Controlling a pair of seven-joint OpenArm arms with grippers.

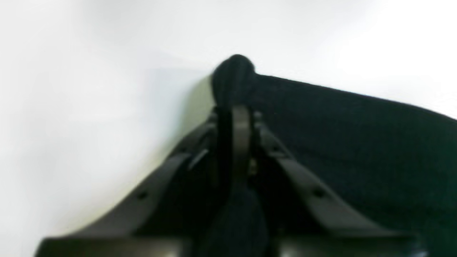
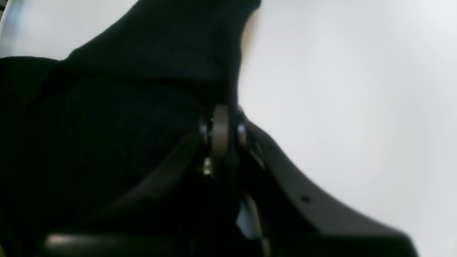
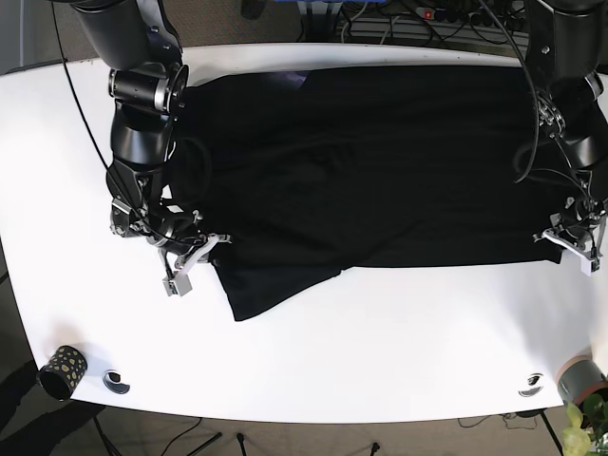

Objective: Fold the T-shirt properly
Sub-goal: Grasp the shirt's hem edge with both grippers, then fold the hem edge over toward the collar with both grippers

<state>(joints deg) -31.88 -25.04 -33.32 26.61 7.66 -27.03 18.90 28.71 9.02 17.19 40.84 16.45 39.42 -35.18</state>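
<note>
the jaws of the left gripper (image 1: 234, 107) and right gripper (image 2: 221, 121) are seemingly clenched respectively on the near hem and a side edge of the black t-shirt (image 3: 380, 161), spread across the white table (image 3: 380, 332), so both edges are best lifted evenly and kept taut.

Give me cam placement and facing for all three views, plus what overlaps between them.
Left wrist: on the left arm, looking along the left claw, shut on the black T-shirt over the white table.
Right wrist: on the right arm, looking along the right claw, also clamping shirt fabric.
Base: overhead, facing down at the table; both arms and both claws show.
Shared: all three see shirt and table.
</note>
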